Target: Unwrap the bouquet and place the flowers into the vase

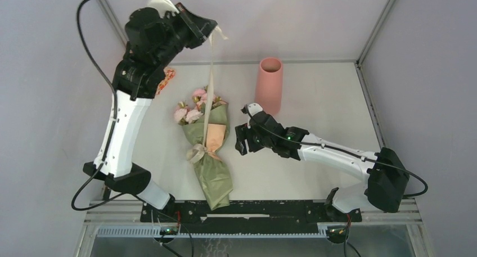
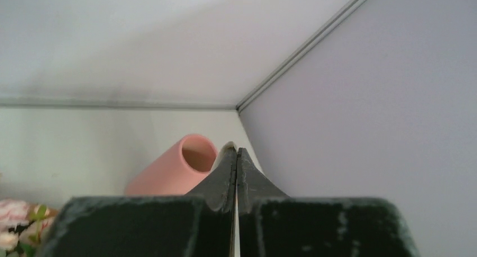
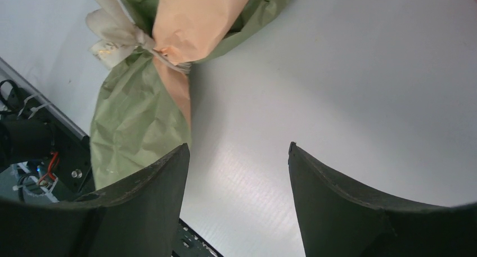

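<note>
- The bouquet [image 1: 209, 156] lies flat on the tabletop [image 1: 326, 99], left of centre. Its narrow green paper tail points to the near edge and its wide end to the far wall.
- The flowers [image 1: 194, 108] sit inside the paper, with pink heads and a few leaves showing out of the wide end.
- A cream ribbon [image 1: 210, 82] rises from the tie at the cone's waist in one long strand up to the left jaws.
- The left jaws, held high over the far left of the tabletop, are pressed together on the ribbon's free end. The left wrist view shows a thin pale strip pinched between them.
- The right jaws stand apart and hold nothing. They hang low over the tabletop just beside the bouquet's right flank, level with the tie.
- The vase [image 1: 269, 85] stands upright at the far side, right of the flower heads and apart from the paper.
- A small orange-and-white bundle [image 1: 167, 77] lies at the far left, partly hidden behind the left arm [image 1: 126, 127].
</note>
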